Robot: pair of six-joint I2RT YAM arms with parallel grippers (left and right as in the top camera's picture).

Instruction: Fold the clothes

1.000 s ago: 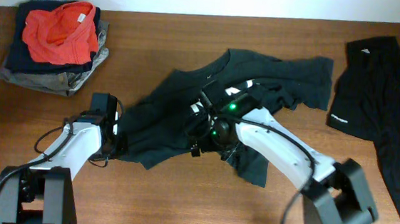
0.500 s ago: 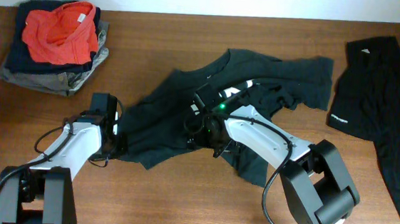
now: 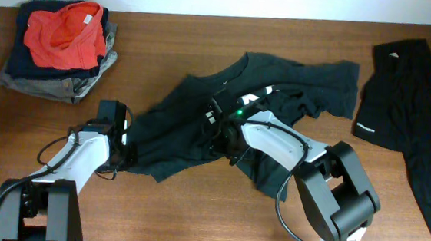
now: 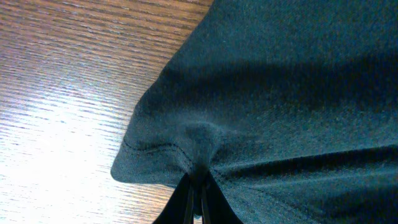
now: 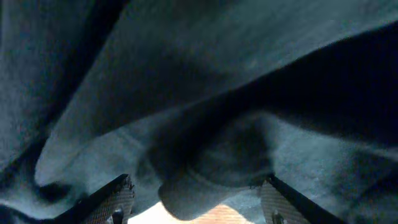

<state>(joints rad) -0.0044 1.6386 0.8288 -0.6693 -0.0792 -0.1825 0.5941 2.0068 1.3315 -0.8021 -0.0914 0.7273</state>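
A soft black short-sleeved shirt (image 3: 199,127) lies crumpled in the middle of the brown wooden bench (image 3: 192,219). Its neck opening faces the far edge, one sleeve reaches out to the right, and the body is rumpled into folds.

The left claw (image 3: 125,158) sits at the shirt's near-left corner. In the left wrist view its fingers (image 4: 189,205) are pressed tight together on the stitched hem (image 4: 155,151). The cloth puckers into a small gather just above the tips, and bare wood grain shows to the left of it.

The right claw (image 3: 215,138) is low over the middle of the same shirt, with the white arm bending back to the right. In the right wrist view its two fingers (image 5: 115,202) stand well apart on either side of a bunched fold of dark fabric (image 5: 217,165). A sliver of bench shows under the fold. Whether the pads press on that fold I cannot tell; the claw reads as partly open, astride the cloth.

A second black shirt with a small white logo (image 3: 417,105) lies spread at the right end of the bench, almost touching the first. At the far-left corner sits a folded pile of garments, orange-red on top of navy and grey (image 3: 58,43).
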